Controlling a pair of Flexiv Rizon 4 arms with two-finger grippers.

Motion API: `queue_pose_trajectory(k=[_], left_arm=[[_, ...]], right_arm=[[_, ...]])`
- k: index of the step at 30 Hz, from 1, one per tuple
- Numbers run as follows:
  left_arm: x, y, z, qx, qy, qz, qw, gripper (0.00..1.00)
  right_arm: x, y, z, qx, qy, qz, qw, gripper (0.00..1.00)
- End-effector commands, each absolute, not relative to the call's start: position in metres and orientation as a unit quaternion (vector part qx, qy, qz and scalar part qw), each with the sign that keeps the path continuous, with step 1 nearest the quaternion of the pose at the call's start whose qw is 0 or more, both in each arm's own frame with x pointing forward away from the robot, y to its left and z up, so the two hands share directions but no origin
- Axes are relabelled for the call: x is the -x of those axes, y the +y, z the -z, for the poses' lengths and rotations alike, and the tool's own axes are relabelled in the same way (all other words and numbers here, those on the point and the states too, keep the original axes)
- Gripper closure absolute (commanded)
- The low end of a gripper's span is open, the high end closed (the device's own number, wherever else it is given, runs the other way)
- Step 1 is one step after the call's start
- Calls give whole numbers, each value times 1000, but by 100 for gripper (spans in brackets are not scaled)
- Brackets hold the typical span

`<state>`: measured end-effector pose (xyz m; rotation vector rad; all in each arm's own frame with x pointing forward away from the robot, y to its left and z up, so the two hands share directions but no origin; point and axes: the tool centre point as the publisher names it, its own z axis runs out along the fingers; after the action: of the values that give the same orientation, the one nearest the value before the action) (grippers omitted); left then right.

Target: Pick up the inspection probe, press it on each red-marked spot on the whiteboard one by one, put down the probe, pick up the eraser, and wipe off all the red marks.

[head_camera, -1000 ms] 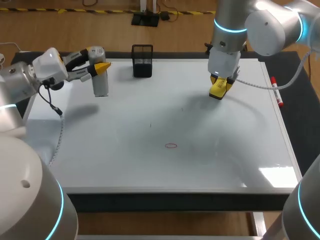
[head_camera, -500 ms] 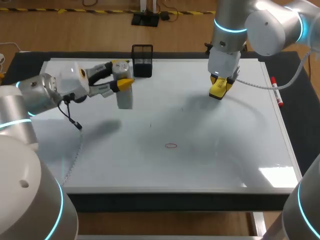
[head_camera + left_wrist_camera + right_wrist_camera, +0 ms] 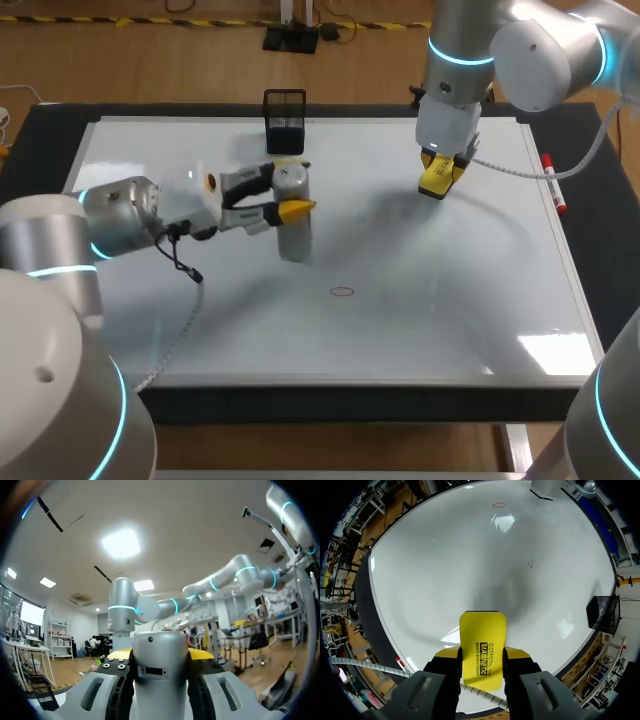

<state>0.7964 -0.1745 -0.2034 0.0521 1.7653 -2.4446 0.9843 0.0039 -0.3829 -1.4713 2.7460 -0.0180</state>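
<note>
The left gripper (image 3: 292, 190) is clamping the grey probe (image 3: 293, 225) mid-board, while the right gripper (image 3: 442, 165) is pinching the yellow eraser (image 3: 435, 183) far right.

Our arms are rounded silver-grey tubes with glowing cyan rings at the joints, the left arm (image 3: 60, 240) and the right arm (image 3: 545, 55) alike. The left gripper (image 3: 293, 190) has a white body, black fingers and bright yellow tips. The right gripper (image 3: 440, 176) has a pale grey body and the same yellow tips. In the left wrist view, dark screws (image 3: 107, 665) stud the finger mounts, flanked by grey housings (image 3: 95, 692) with slotted openings. A thin black cable (image 3: 178, 262) hangs at the left wrist, and white spiral-wrapped cables (image 3: 515, 170) trail from both grippers.
</note>
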Motion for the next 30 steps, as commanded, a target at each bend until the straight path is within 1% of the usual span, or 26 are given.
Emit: queue_pose_trajectory(k=[1, 6, 7, 21, 30], left_arm=[[-791, -193, 220, -25, 575, 816, 51, 100], [-783, -204, 228, -27, 574, 818, 37, 100], [-782, -207, 230, -24, 582, 812, 43, 100], [-775, -242, 247, -34, 568, 822, 20, 100], [-780, -250, 257, -33, 571, 820, 12, 100]], right_arm=[[-984, 3, 382, 473, 881, 7, 13, 100], [-984, 3, 382, 473, 881, 7, 13, 100], [-984, 3, 382, 473, 881, 7, 13, 100], [-984, 3, 382, 473, 881, 7, 13, 100], [-984, 3, 382, 473, 881, 7, 13, 100]])
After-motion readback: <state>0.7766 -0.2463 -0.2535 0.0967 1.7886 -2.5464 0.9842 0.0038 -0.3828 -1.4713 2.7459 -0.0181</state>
